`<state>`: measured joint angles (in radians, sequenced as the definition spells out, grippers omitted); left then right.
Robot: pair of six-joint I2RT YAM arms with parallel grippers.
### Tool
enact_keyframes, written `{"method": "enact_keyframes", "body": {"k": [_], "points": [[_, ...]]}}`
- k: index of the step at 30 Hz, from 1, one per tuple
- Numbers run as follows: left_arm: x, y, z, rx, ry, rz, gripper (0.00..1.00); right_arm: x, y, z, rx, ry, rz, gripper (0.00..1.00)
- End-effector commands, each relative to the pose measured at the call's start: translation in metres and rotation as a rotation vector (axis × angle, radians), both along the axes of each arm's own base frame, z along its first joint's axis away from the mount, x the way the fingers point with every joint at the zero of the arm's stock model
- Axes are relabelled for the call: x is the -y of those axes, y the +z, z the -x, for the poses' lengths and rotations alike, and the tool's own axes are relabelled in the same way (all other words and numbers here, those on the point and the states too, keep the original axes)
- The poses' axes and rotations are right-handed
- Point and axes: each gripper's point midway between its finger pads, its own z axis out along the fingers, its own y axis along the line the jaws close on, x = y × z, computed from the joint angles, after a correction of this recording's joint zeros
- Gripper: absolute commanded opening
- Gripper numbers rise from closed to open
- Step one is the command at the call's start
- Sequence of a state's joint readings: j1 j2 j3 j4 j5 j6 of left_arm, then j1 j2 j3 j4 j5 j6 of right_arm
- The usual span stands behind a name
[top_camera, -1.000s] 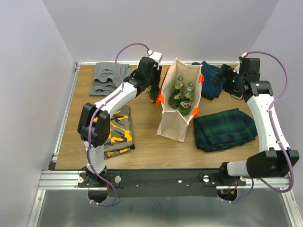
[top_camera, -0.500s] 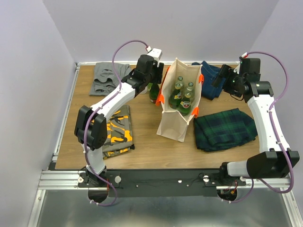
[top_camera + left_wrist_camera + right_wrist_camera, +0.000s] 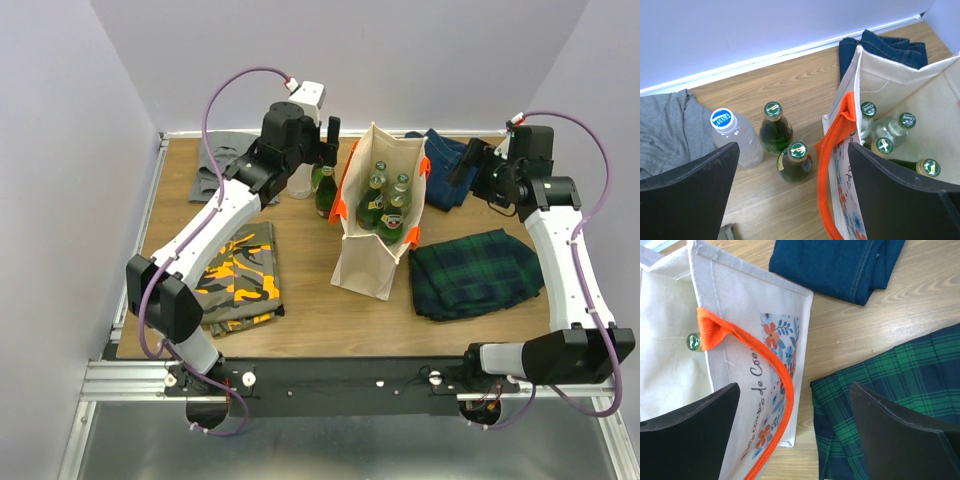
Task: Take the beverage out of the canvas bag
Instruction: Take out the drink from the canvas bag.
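Note:
The canvas bag (image 3: 368, 250) stands upright mid-table with orange handles (image 3: 832, 150), and several green beverage bottles (image 3: 883, 145) stand inside it. Just left of it on the table stand two green bottles (image 3: 796, 162) (image 3: 775, 132) and a clear water bottle (image 3: 735, 137) with a blue cap. My left gripper (image 3: 792, 146) (image 3: 322, 140) hangs open above these, holding nothing. Open as well, my right gripper (image 3: 794, 386) (image 3: 468, 160) hovers over the bag's right side and the plaid cloth. In the right wrist view one green cap (image 3: 692, 341) shows inside the bag.
Folded clothes lie around the bag: a grey garment (image 3: 222, 165) at the back left, a camouflage one (image 3: 240, 275) at the front left, blue jeans (image 3: 445, 165) at the back right, green plaid cloth (image 3: 475, 272) to the right. The back wall runs close behind.
My left gripper opened, let go of the green bottle beside the bag, and rose up and back; its elbow swung out left. The right arm barely moved.

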<state>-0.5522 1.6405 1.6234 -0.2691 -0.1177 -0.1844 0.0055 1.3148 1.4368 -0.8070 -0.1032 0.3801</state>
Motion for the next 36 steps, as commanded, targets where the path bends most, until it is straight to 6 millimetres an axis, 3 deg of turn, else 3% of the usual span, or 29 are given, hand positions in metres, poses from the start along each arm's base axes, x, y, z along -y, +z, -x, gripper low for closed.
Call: {"method": "enact_keyframes", "body": {"k": [1,7,12,15,16,18,19,26,36], "points": [[0.006,0.039,0.023,0.007,-0.086,0.021,0.99,-0.007,0.006,0.007,0.028,0.052,-0.014,1.0],[0.032,0.067,0.049,-0.055,-0.255,0.072,0.99,-0.009,0.005,0.012,0.032,0.054,-0.024,1.0],[0.054,0.077,0.073,-0.049,-0.361,0.067,0.99,-0.01,0.004,0.014,0.027,0.056,-0.026,1.0],[0.066,0.07,0.082,-0.085,-0.403,0.063,0.99,-0.009,0.006,0.015,0.036,0.052,-0.029,1.0],[0.069,0.058,0.082,-0.124,-0.413,0.047,0.99,-0.009,0.006,0.015,0.036,0.051,-0.028,1.0],[0.076,0.054,0.086,-0.144,-0.441,0.028,0.99,-0.009,0.008,0.016,0.044,0.045,-0.031,1.0],[0.081,0.04,0.089,-0.186,-0.452,0.0,0.99,-0.009,0.009,0.016,0.047,0.045,-0.033,1.0],[0.106,0.032,0.106,-0.174,-0.529,-0.016,0.99,-0.008,0.015,0.017,0.074,0.035,-0.032,1.0],[0.125,0.017,0.106,-0.212,-0.566,-0.032,0.99,-0.003,0.018,0.017,0.086,0.012,-0.016,1.0]]}}
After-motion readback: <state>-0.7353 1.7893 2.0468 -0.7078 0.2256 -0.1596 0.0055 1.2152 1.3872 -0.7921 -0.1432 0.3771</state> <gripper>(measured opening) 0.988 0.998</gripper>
